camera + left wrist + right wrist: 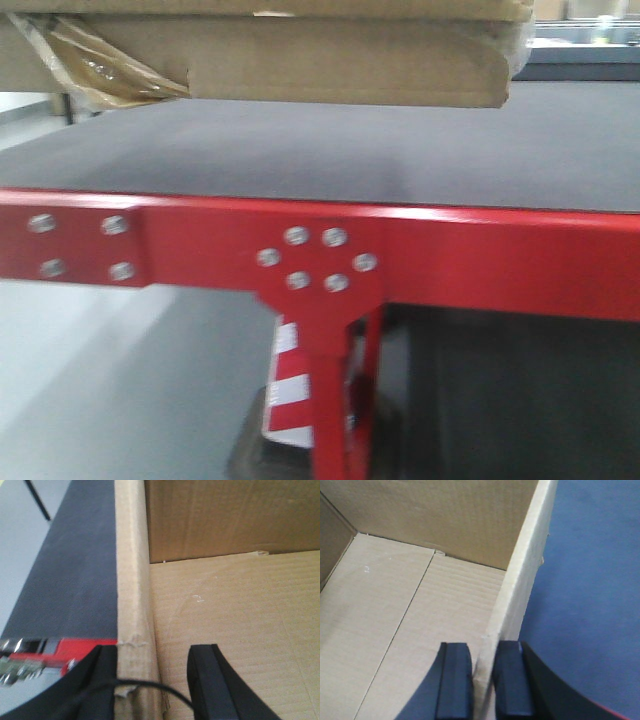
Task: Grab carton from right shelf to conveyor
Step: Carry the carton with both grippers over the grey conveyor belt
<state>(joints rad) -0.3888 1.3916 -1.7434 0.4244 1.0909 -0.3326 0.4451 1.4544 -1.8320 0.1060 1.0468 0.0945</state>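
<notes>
2 grippers straddle opposite walls of the open carton (340,70). In the front view it sits high over the near part of the conveyor (400,150), just behind the red edge (500,260). A shadow lies on the belt beneath it, and I cannot tell whether its underside touches the belt. Crinkled tape (100,65) peels away at the carton's lower left corner, and 10 bolts (315,260) show on the red frame. In the left wrist view, the left gripper (155,650) has 1 black finger (102,680) outside, against the carton's wall. The other finger is inside, with a clear gap between it and the cardboard, so the jaws stand apart around the wall. A thin black cable (150,687) crosses the wall's top edge there. The belt runs alongside that wall, with grey floor (25,530) beyond. In the right wrist view, the right gripper (481,647) has both fingers (454,680) pressed onto the opposite wall, 1 inside and 1 outside, pinching the cardboard, which is creased at that spot. The belt lies just outside this wall.
</notes>
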